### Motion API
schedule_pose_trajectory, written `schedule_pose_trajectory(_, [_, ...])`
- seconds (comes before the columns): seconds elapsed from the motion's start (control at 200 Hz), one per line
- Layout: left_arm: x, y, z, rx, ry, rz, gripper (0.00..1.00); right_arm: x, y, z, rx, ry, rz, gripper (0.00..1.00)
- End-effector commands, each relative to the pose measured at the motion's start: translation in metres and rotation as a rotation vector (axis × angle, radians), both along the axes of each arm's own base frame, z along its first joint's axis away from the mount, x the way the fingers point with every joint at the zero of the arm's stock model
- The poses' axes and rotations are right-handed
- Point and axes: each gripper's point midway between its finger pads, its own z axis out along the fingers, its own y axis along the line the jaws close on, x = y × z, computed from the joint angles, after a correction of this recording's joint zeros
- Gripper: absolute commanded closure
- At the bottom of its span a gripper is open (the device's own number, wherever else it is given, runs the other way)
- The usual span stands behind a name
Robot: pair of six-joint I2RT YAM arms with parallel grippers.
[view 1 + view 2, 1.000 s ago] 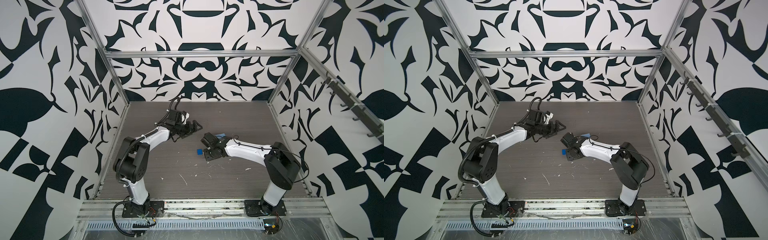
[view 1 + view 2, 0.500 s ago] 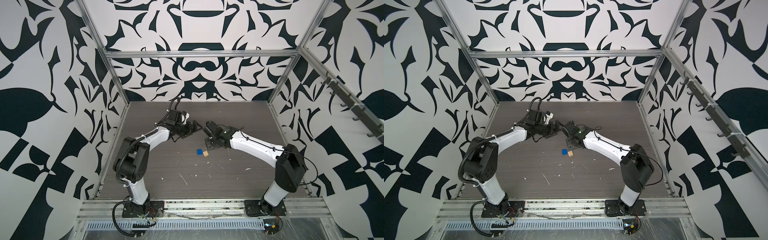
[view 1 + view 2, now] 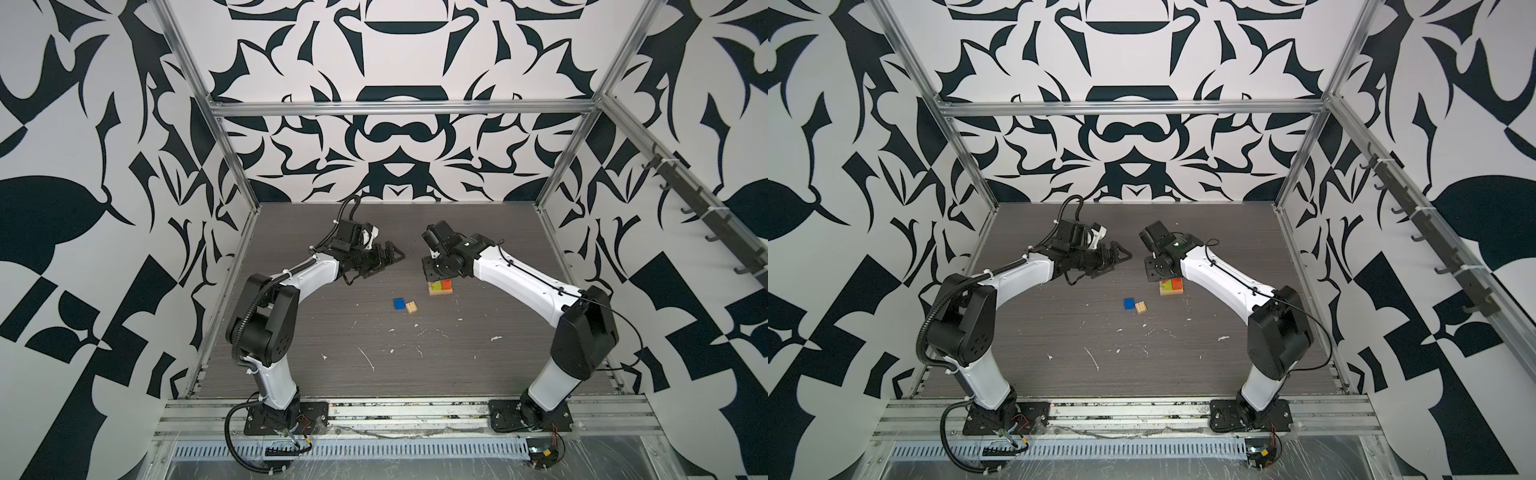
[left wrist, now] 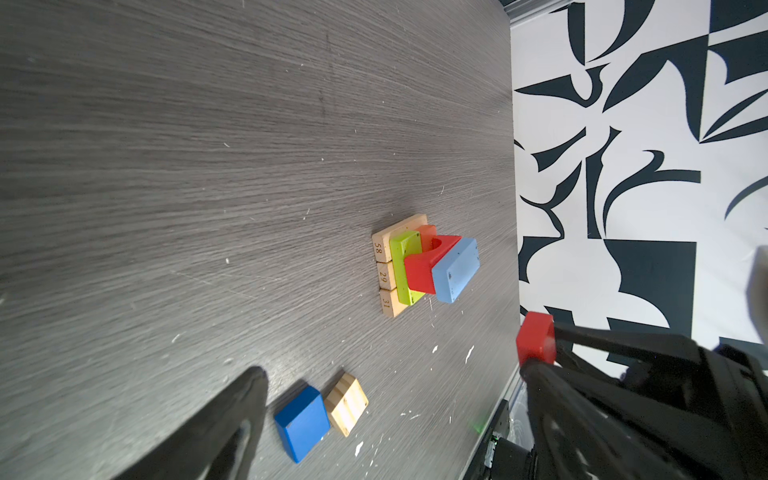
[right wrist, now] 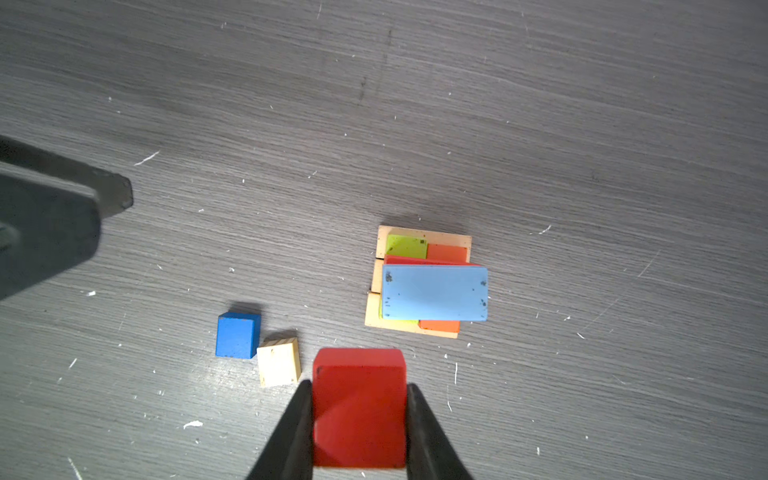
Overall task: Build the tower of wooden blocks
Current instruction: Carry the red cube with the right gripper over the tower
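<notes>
I have a red block (image 5: 359, 409) pinched in my right end effector (image 5: 359, 384), the fingers drawn narrow on its two sides. So the step in hand is carrying this piece to the wood block tower (image 3: 440, 287).

The tower stands on the worktop (image 3: 374, 340): a tan base, green and orange planks, a red arch, and a light blue plank (image 5: 434, 293) on top (that plank sits a little askew over the base). In a top view the tower lies just at 6 o'clock of my right wrist, near the red block but apart from it.

Next, I judge, I must centre the block over the blue plank, lower it level and let go gently.

My left end effector (image 3: 392, 259) hangs wide and empty, with the tower at its 4 o'clock. A blue cube (image 5: 237, 336) and a tan cube (image 5: 278, 361) lie at the tower's 8 o'clock.
</notes>
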Motion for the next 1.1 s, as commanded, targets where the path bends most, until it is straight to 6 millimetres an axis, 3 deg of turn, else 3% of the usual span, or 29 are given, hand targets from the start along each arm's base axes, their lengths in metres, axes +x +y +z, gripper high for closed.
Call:
schedule_pose_trajectory(0.0, [-0.006, 0.0, 0.008, -0.007, -0.012, -0.01, 0.0, 0.005, -0.002, 0.019, 0.035, -0.016, 0.011, 0.67])
schedule_pose_trajectory(0.34, [-0.01, 0.002, 0.006, -0.003, -0.005, -0.007, 0.01, 0.014, -0.016, 0.003, 0.019, 0.029, 0.011, 0.68])
schedule_pose_trajectory(1.095, [-0.011, 0.003, 0.009, -0.01, -0.009, -0.002, 0.0, 0.031, -0.024, -0.02, -0.007, 0.036, 0.009, 0.68])
